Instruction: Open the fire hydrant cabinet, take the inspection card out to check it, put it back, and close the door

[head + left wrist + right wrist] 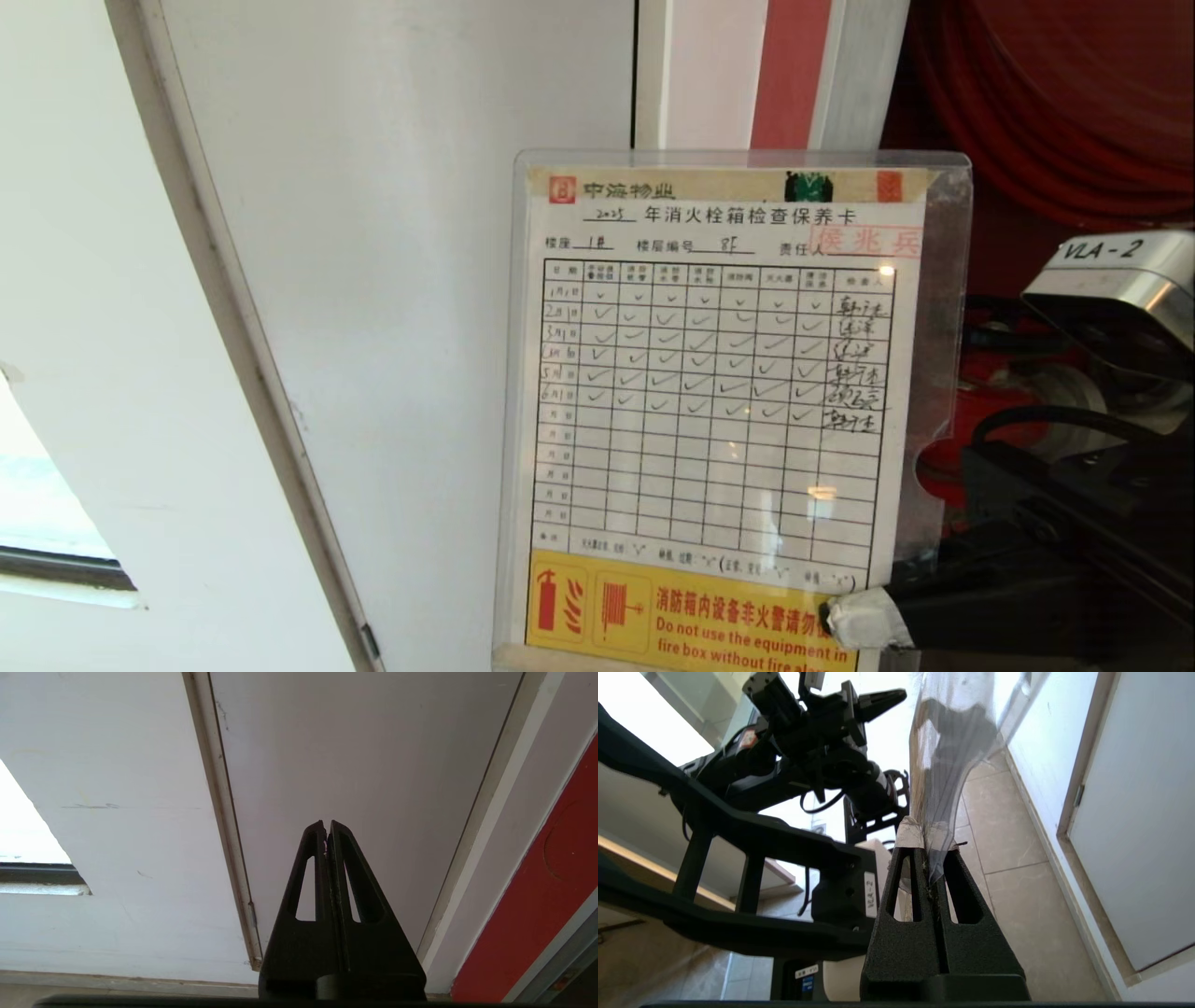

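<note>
One inspection card (719, 411) fills the middle of the head view, held upright and facing the camera in its clear plastic sleeve, with the printed black grid, six rows of handwritten ticks and a red stamp near its top right all readable, and a yellow warning band across its foot. The right gripper (864, 616) has its jaws clamped on the card's lower right corner, the tape-wrapped fingertip pressed against the sleeve; in the right wrist view the same gripper (931, 847) shows the sleeve (945, 765) pinched edge-on between its two fingers and rising away from them. Behind the card's right side the fire hydrant cabinet (1046, 121) stands open, with coils of red hose showing in its dark interior and one red edge strip (789, 75) running up its frame. Behind the card's left side, one plain white door (420, 280) and white wall fill the view. The card hides part of the cabinet frame and the opening. The left gripper (326, 833) hangs apart before that white door, its jaws pressed together on nothing. A tiled floor (1017, 896) shows below the card in the right wrist view.
</note>
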Controlling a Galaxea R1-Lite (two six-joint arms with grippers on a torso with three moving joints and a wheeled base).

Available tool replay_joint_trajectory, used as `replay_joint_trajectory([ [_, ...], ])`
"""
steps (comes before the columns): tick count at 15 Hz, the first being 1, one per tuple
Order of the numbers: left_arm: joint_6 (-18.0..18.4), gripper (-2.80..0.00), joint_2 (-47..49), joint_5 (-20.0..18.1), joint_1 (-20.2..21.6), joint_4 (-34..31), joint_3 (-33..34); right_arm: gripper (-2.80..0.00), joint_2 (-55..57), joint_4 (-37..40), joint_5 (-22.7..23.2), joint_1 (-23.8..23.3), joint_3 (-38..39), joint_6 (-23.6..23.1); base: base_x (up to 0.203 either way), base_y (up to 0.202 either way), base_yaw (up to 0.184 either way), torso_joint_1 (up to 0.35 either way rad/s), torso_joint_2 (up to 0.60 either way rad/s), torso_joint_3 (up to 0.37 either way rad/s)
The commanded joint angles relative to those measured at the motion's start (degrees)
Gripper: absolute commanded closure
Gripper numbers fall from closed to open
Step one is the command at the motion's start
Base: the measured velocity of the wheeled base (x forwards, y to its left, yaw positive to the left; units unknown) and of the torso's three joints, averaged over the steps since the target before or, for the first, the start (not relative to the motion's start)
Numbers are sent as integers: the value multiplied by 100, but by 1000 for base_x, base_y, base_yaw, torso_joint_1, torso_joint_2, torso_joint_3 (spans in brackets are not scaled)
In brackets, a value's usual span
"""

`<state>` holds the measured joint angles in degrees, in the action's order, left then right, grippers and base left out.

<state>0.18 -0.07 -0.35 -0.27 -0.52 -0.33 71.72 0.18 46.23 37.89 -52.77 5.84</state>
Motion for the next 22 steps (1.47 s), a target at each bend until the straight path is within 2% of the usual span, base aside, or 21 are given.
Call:
replay_joint_trajectory([
  [1, -1, 0, 7, -2, 0, 0, 6, 0, -128, -1, 23, 4, 118, -4, 0, 0, 0, 0, 0, 0],
  [8, -1, 0, 7, 0, 0, 0, 6, 0, -347, 43, 65, 8, 329, -209, 0, 0, 0, 0, 0, 0],
  [12, -1, 0, 7, -9, 0, 0, -2, 0, -405, 43, 246, 17, 311, -232, 0, 0, 0, 0, 0, 0],
  [22, -1, 0, 7, -3, 0, 0, -2, 0, -396, 43, 238, 409, 188, -224, 0, 0, 0, 0, 0, 0],
])
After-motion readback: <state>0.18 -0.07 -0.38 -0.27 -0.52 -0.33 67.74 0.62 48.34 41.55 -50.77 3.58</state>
